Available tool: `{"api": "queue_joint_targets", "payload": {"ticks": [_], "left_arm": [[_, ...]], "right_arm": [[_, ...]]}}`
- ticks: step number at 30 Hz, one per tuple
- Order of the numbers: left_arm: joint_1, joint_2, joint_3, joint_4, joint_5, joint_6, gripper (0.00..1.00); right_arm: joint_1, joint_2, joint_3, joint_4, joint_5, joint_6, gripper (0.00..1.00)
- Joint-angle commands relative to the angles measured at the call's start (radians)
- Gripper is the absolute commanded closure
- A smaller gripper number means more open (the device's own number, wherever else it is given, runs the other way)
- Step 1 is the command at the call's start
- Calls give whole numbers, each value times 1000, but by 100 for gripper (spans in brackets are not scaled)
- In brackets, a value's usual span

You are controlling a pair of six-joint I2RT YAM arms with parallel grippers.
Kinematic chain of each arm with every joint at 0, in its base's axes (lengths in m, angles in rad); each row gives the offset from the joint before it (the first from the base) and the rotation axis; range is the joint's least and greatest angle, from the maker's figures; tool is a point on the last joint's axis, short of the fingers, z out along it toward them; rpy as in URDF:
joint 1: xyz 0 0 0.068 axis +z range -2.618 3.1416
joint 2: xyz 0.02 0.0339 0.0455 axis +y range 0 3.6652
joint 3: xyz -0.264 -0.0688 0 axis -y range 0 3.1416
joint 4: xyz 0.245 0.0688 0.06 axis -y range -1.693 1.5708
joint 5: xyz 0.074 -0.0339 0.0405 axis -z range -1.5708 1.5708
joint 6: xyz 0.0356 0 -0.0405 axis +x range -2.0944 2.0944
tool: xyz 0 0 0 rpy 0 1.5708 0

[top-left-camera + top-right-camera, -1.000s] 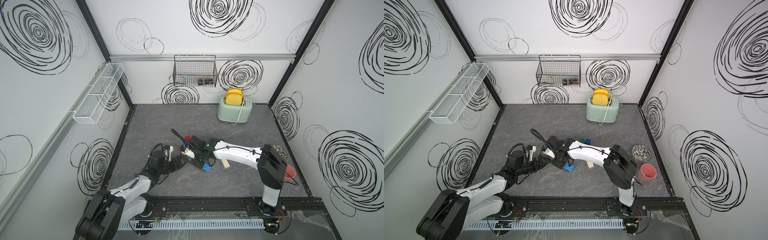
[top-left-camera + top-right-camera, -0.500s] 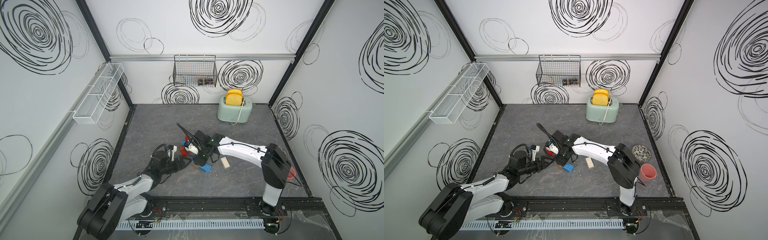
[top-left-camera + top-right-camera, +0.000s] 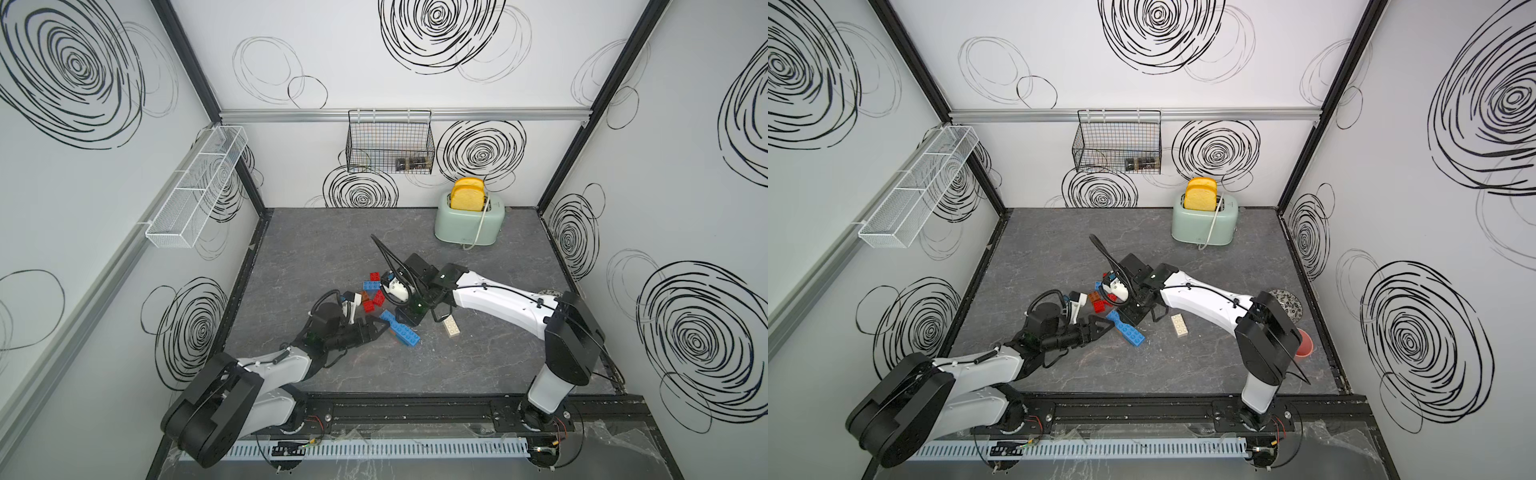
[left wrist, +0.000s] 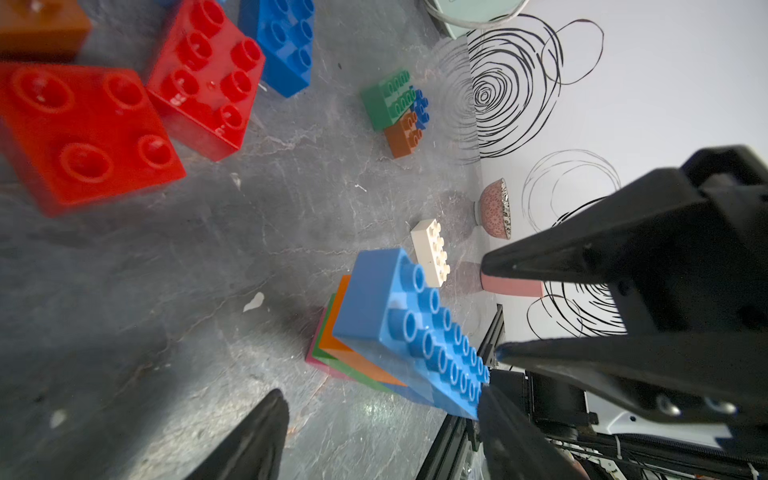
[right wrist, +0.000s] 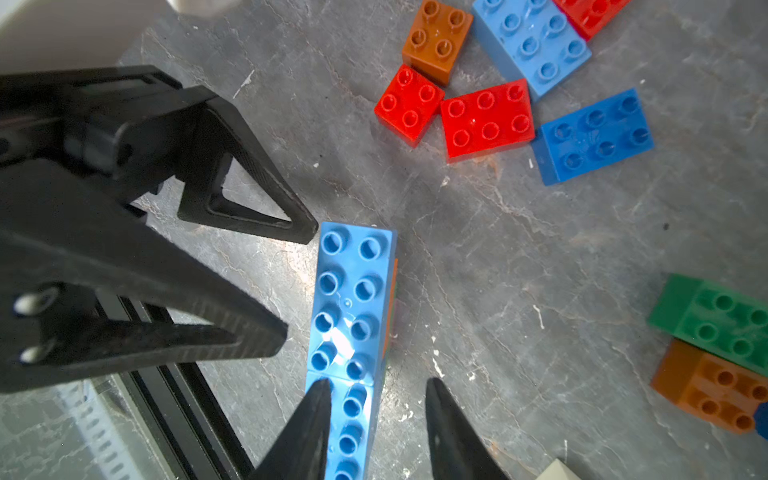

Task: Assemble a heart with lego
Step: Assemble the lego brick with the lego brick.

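A built Lego stack (image 3: 403, 331) lies on the grey floor: a long blue top (image 5: 353, 299) over orange, green and pink layers (image 4: 353, 357). My left gripper (image 4: 382, 415) is open at one end of it, one finger (image 4: 507, 436) close to the blue edge, holding nothing. It also shows in the right wrist view as the left gripper (image 5: 297, 286), beside the stack's end. My right gripper (image 5: 378, 399) is open over the other end. One of its fingers (image 5: 316, 415) overlaps the studs and the other stands clear. Loose red bricks (image 5: 488, 118) and blue bricks (image 5: 594, 137) lie nearby.
A white brick (image 3: 451, 328) lies right of the stack, and a green-and-brown pair (image 5: 715, 320) further off. A toaster (image 3: 469, 220) stands at the back, a wire basket (image 3: 390, 141) hangs on the rear wall, and a bowl (image 3: 1285, 305) and a pink cup (image 3: 1304, 345) sit behind the right arm.
My left gripper has slid right to the stack's end and opened wider. The right arm has shifted, uncovering more of the white brick, and its jaws have narrowed.
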Motion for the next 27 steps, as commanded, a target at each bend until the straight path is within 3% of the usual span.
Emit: {"api": "queue_joint_targets", "payload": {"ticks": [1,27], "left_arm": [[-10,15,33,73,-19,-25,23],[-27,67,46,88,-111,-34,28]], "right_arm": [[0,15,-6,19,-4,21,59],[43,92,-42,11,98,38,62]]}}
